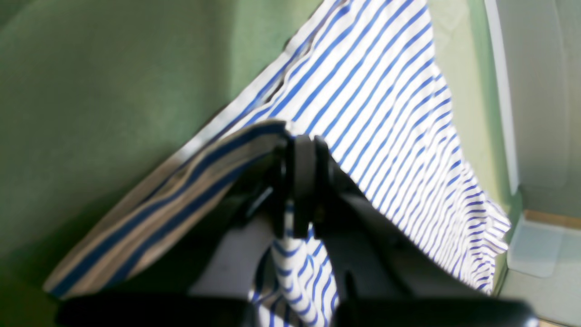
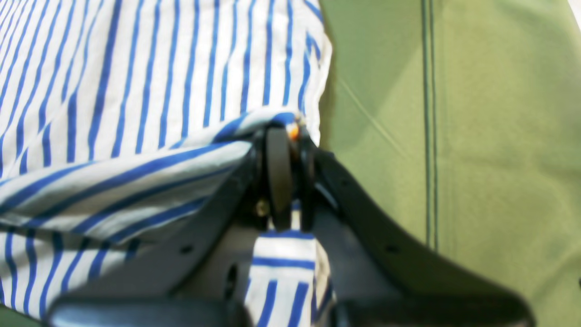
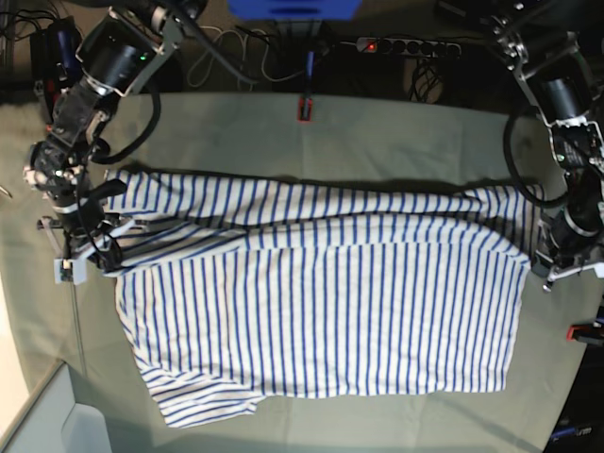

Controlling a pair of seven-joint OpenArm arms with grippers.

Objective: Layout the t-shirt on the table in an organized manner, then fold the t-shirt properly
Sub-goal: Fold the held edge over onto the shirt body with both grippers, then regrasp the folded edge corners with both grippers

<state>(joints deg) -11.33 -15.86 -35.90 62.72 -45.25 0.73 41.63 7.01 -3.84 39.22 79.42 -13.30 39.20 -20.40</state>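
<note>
The white, blue-striped t-shirt (image 3: 321, 321) lies stretched sideways across the green table (image 3: 377, 132), with its far long edge lifted and doubled over toward the middle. At the shirt's left end, my right gripper (image 3: 102, 250) is shut on a bunched corner of cloth. In the right wrist view the t-shirt (image 2: 159, 68) is pinched at the fingertips (image 2: 283, 131), and its fold runs off to the left. At the right end, my left gripper (image 3: 540, 253) is shut on the other corner. The left wrist view shows the gripper (image 1: 300, 145) pinching the t-shirt (image 1: 372, 91) above the table (image 1: 91, 91).
A red clip (image 3: 305, 109) sits on the table's far edge and another clip (image 3: 585, 331) at the right edge. Cables and a power strip (image 3: 406, 45) lie behind the table. A pale translucent box (image 3: 57, 425) stands off the near left corner.
</note>
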